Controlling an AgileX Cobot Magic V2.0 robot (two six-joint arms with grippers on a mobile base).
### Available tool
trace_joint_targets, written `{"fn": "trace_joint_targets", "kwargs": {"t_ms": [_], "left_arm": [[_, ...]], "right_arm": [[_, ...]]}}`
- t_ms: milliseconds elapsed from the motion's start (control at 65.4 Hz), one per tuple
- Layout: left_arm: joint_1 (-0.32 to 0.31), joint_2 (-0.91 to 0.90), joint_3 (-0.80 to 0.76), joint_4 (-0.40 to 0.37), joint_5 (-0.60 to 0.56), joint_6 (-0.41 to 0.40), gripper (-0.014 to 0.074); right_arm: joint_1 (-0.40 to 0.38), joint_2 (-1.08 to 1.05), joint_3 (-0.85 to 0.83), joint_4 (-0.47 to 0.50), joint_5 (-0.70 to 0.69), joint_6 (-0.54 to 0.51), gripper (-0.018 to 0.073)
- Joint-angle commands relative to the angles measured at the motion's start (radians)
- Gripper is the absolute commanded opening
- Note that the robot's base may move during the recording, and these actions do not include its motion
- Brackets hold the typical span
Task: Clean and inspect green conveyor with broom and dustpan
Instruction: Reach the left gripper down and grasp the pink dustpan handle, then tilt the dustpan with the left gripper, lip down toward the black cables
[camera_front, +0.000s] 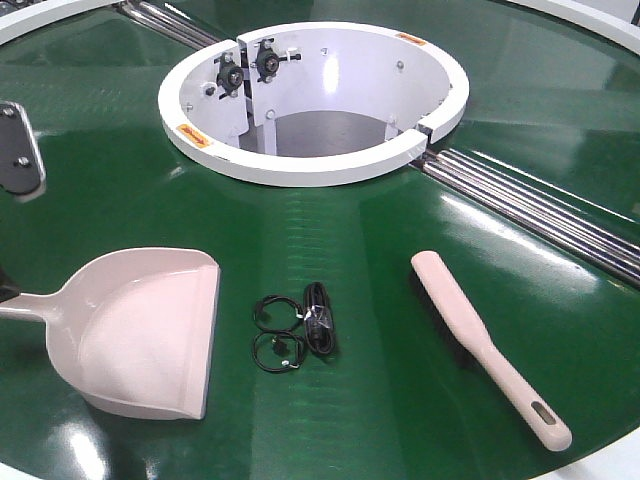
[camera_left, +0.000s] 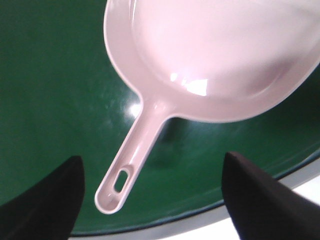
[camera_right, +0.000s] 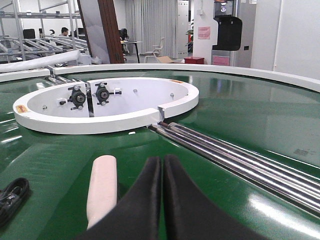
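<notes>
The green conveyor (camera_front: 350, 230) fills the front view. The beige dustpan (camera_front: 140, 330) lies at the front left with its handle pointing left. My left gripper (camera_left: 150, 157) is open above the slotted end of the dustpan handle (camera_left: 115, 192), one finger on each side and not touching it. The beige broom (camera_front: 480, 340) lies at the front right, handle end toward the front edge. My right gripper (camera_right: 162, 160) is shut and empty, low over the belt just right of the broom (camera_right: 102, 190). Only my left gripper partly shows in the front view.
Black cable and wire rings (camera_front: 295, 330) lie between dustpan and broom. The white ring opening (camera_front: 315, 100) is behind them, and silver roller rails (camera_front: 540, 210) run to the right. My dark left gripper shows at the left edge. The belt's white rim (camera_left: 210, 220) is close.
</notes>
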Motion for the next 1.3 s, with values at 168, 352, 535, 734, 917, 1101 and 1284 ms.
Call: {"fn": "trace_joint_targets", "kwargs": {"t_ms": [168,352,535,734,917,1101,1284], "left_arm": [[0.003,0.079,-0.033,0.142,-0.022,0.014,0.0536],[0.003,0.154,-0.033,0.117,-0.013,0.115,0.0562],[0.003,0.232,-0.033,0.126,-0.003,0.168,0.0562],[0.003,0.292,-0.033,0.175,-0.049,0.178,0.0562],[0.003,0.311,-0.033,0.182,-0.116,0.227,0.0562],[0.003,0.356,-0.033,0.2,-0.135,0.237,0.0562],[0.003,0.39,-0.033,0.223,-0.152,0.238,0.0529]], "right_arm": [[-0.006,-0.01,0.004,0.0,-0.07,-0.009,-0.0008],[-0.006,-0.01,0.004,0.0,-0.07,-0.009,-0.0008],[-0.006,-0.01,0.004,0.0,-0.07,-0.009,-0.0008],[-0.006,-0.01,0.004,0.0,-0.07,-0.009,-0.0008],[-0.006,-0.01,0.004,0.0,-0.07,-0.009,-0.0008],[-0.006,-0.01,0.004,0.0,-0.07,-0.009,-0.0008],[-0.006,-0.01,0.004,0.0,-0.07,-0.009,-0.0008]]}}
